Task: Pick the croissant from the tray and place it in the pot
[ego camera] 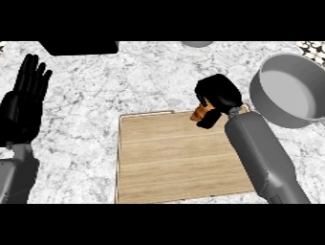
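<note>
no readable text, labels, brands or numbers, seemingly none on tray, pot

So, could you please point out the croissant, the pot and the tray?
croissant (pixel 200 113), head view, visible brown end.
pot (pixel 289 91), head view, inner bottom.
tray (pixel 172 162), head view, bare wooden middle.

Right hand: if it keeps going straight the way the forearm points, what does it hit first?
The right hand, curled round the croissant, points up-left. That line passes left of the pot; the grey object at the top edge lies ahead, past bare counter, though height above it is unclear.
</note>
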